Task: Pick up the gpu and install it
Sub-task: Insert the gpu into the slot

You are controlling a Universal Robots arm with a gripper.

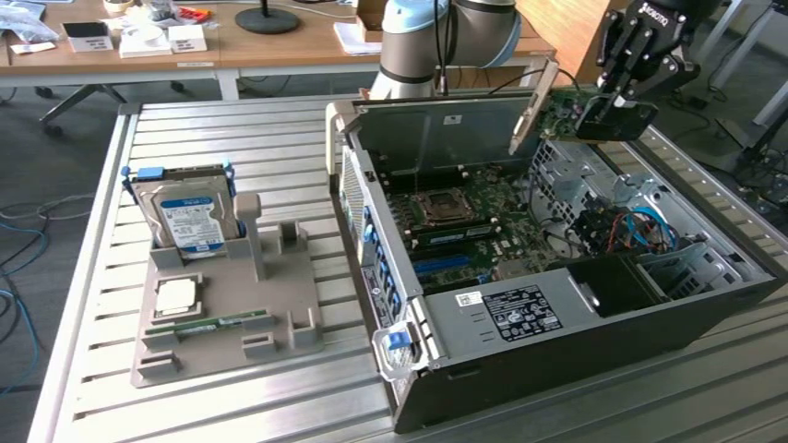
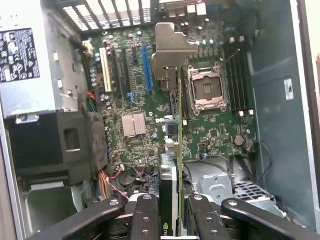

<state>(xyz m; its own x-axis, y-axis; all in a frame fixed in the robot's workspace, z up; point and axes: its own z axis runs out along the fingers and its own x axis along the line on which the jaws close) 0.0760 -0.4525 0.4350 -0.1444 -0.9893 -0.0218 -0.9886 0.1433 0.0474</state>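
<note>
The gpu (image 1: 551, 113) hangs in the air over the far rim of the open computer case (image 1: 689, 318), its pale metal bracket (image 1: 532, 103) pointing towards the exterior view's left. My gripper (image 1: 612, 118) is shut on it from above. In the wrist view the gpu (image 2: 178, 150) shows edge-on between my fingers (image 2: 145, 215), with its bracket (image 2: 172, 47) at the far end. Below it lies the motherboard (image 2: 135, 125), with a blue slot (image 2: 146, 67) and the bare processor socket (image 2: 207, 87). The card sits above the board and touches no slot.
A grey holder tray (image 1: 283, 346) on the slatted metal table (image 1: 221, 129) carries a silver hard drive (image 1: 191, 217), a processor chip (image 1: 176, 295) and a green memory stick (image 1: 209, 325). Inside the case are the power supply (image 1: 518, 314) and loose cables (image 1: 634, 231). The robot base (image 1: 431, 41) stands behind.
</note>
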